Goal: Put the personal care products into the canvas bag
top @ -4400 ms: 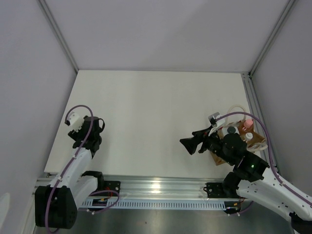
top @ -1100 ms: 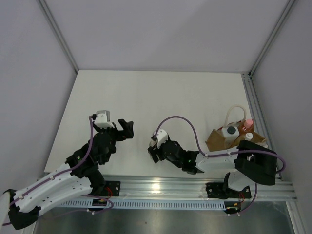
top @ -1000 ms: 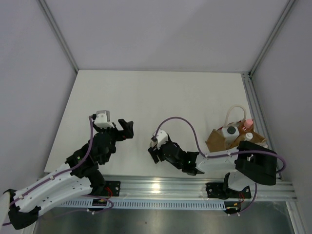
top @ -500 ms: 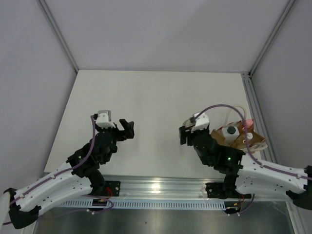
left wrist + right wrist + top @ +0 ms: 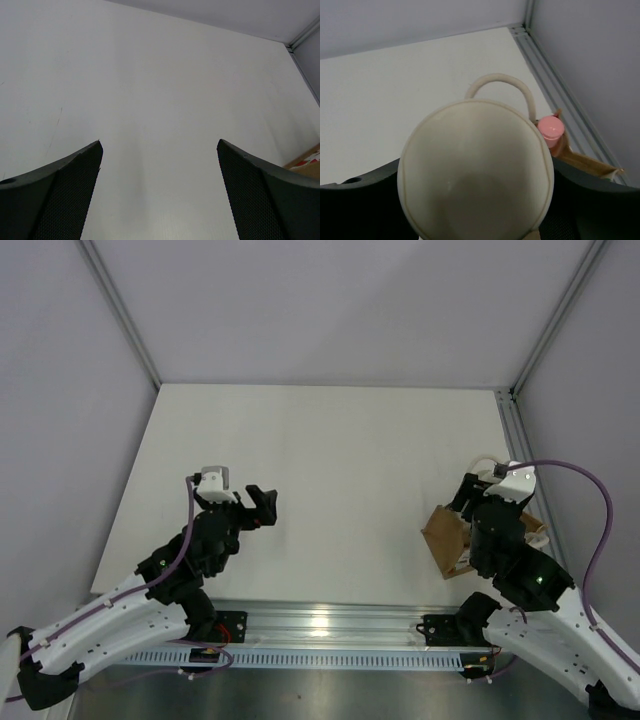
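One squat pale cylinder (image 5: pixel 475 165) is pinched between the two dark fingers of the right claw (image 5: pixel 475 212), with its round, plain end turned to the wrist camera. It is held over the one canvas bag (image 5: pixel 440 537), which lies at the right edge of the surface (image 5: pixel 320 450). Just beyond the cylinder one pink cap (image 5: pixel 550 128) is seen in the tan-brown bag and one cream loop handle (image 5: pixel 501 80) is arched behind it, while the left claw (image 5: pixel 160 200) is spread wide over the surface, well apart from the bag.
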